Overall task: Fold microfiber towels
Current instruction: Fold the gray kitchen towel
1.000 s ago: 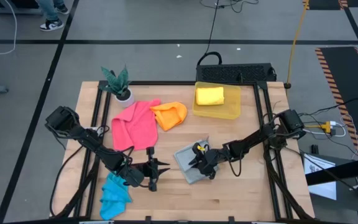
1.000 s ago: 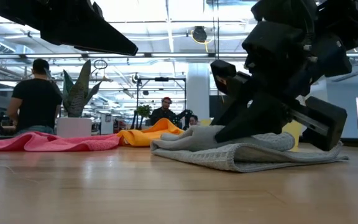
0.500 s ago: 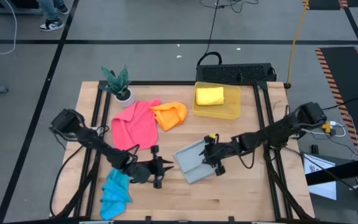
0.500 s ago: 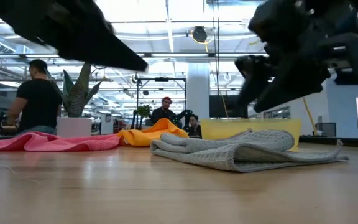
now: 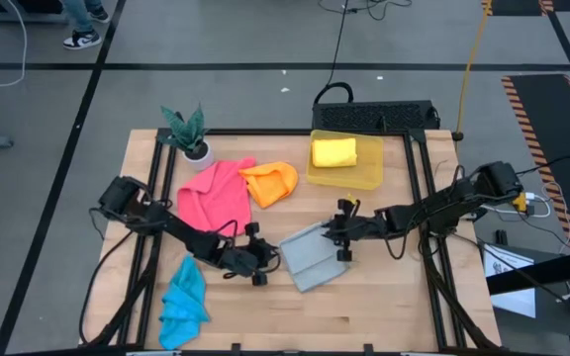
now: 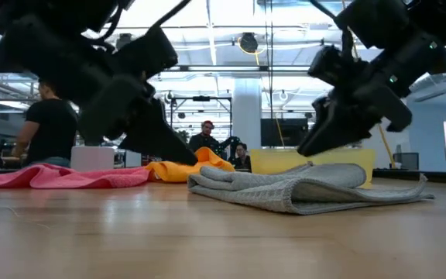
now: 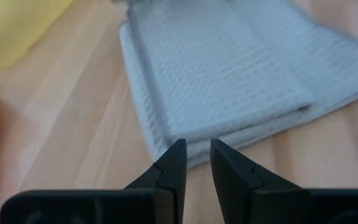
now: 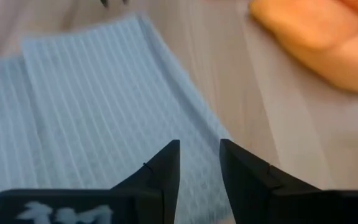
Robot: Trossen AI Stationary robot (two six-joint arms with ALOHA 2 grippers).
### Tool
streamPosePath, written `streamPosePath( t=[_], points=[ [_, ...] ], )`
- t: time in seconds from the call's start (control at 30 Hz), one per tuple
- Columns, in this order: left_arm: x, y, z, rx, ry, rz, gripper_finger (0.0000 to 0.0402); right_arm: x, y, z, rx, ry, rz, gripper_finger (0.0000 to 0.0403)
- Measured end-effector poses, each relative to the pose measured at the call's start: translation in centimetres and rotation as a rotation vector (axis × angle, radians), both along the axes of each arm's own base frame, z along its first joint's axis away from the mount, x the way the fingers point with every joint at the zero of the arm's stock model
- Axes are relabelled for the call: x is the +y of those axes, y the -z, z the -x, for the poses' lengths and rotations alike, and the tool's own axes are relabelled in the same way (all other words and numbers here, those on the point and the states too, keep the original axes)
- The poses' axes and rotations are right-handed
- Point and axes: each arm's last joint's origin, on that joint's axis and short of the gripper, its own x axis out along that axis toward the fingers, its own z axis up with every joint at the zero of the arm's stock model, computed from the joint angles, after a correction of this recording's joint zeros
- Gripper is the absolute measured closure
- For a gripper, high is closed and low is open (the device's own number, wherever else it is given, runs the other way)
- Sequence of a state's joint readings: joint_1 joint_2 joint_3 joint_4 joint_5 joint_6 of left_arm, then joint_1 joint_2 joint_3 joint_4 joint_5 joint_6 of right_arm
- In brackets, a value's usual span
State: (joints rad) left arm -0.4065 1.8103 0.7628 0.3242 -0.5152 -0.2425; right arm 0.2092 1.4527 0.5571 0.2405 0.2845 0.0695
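On the worktop (image 5: 384,297), the blue towel (image 5: 182,303) lies crumpled beside the left arm, with the pink towel (image 5: 212,196), a potted plant (image 5: 188,133) and the orange towel (image 5: 271,182) farther off to its side. The left arm reaches low across the boards; its pincer points at the grey towel (image 5: 311,259), fingertips (image 7: 174,163) a narrow gap apart, empty, just short of the folded edge. The grey towel lies folded between the two pincers. The right pincer (image 5: 342,235) hovers over its far edge, tips slightly apart, seemingly gripping nothing. Beyond it, the yellow towel (image 5: 333,152) sits in a yellow bin (image 5: 372,170).
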Motion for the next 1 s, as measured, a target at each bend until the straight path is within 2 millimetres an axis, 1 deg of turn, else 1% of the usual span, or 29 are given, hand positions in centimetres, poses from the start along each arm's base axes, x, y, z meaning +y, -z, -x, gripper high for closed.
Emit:
streamPosePath(
  t=[0.1, 0.2, 0.33, 0.43, 0.6, 0.77, 1.0],
  points=[
    [0.3, 0.3, 0.2, 0.033, -0.026, 0.009, 0.0325, 0.1, -0.3, -0.3, -0.039, -0.008, 0.001, 0.03],
    [0.6, 0.4, 0.2, 0.046, -0.046, 0.017, 0.0325, -0.1, -0.1, -0.1, -0.007, -0.025, 0.034, 0.03],
    [0.6, 0.4, 0.1, 0.039, -0.046, 0.019, 0.0325, -1.0, 0.2, -0.1, 0.015, 0.023, 0.023, 0.03],
    [0.6, 0.4, 0.1, 0.038, -0.046, 0.019, 0.0325, -1.8, 0.9, 0.1, 0.017, 0.055, 0.017, 0.03],
    [0.6, 0.3, 0.1, 0.034, -0.046, 0.019, 0.0325, -2.6, 1.7, 0.6, 0.039, 0.065, 0.009, 0.0306],
    [0.6, 0.2, 0.0, 0.021, -0.044, 0.019, 0.0325, -2.5, 1.9, 0.6, 0.052, -0.025, -0.073, 0.0333],
    [0.6, 0.1, 0.0, 0.006, -0.061, 0.005, 0.0325, -2.5, 1.8, 0.6, 0.057, -0.086, -0.003, 0.0393]
  ],
)
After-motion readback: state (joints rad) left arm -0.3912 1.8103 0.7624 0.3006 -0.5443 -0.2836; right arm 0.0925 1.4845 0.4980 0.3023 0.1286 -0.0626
